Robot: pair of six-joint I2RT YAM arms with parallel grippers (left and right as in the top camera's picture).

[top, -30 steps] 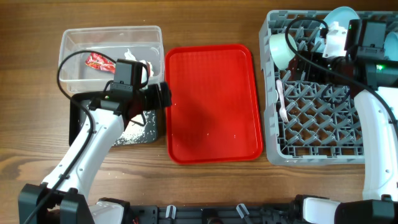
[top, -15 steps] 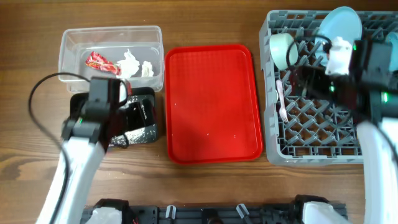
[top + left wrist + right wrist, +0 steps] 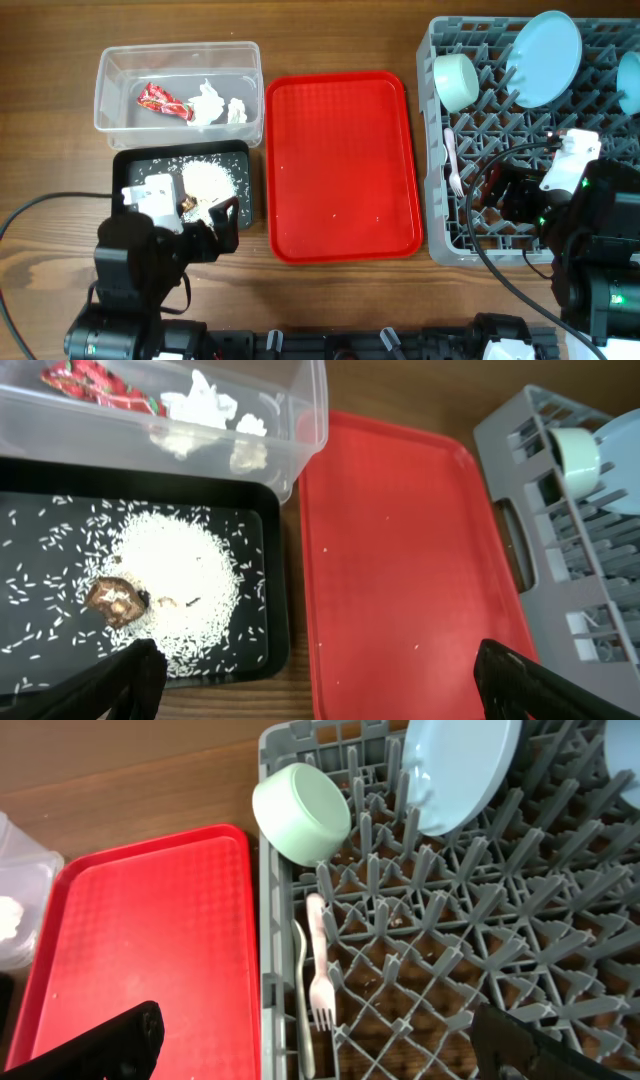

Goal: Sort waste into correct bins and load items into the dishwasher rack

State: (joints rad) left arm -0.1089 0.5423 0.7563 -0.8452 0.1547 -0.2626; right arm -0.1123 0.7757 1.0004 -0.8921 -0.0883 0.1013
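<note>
1. The left arm (image 3: 130, 265) folds low at the near edge of the table (image 3: 40, 250); the left gripper (image 3: 325, 675) gapes wide and empty, the rice-strewn black tray (image 3: 40, 560) ahead to its left
2. The right arm (image 3: 590, 230) folds likewise; the right gripper (image 3: 320, 1045) gapes empty above the dishwasher rack (image 3: 480, 970), fork (image 3: 320, 980) just ahead, green bowl (image 3: 302, 812) and plate (image 3: 450, 770) beyond

Back left: clear tub (image 3: 105, 120), with a red-and-white wrapper (image 3: 163, 101) and white tissue scraps (image 3: 209, 103) inside. Just in front of it: black tray (image 3: 135, 160), strewn with rice crumbs (image 3: 208, 179), a brown lump (image 3: 188, 206) at their near edge. Over the tray's near right corner: left gripper (image 3: 222, 218). Centre: flat red serving tray (image 3: 343, 165). Right: grey rack (image 3: 455, 225), carrying a pale green bowl (image 3: 455, 80) on its side, a pale blue plate (image 3: 543, 58) on edge beside it, a pale blue bowl (image 3: 630, 82) cut off by the frame, and a white fork (image 3: 452, 160) along the left side. Above the rack's near half: right gripper (image 3: 495, 192).
</note>
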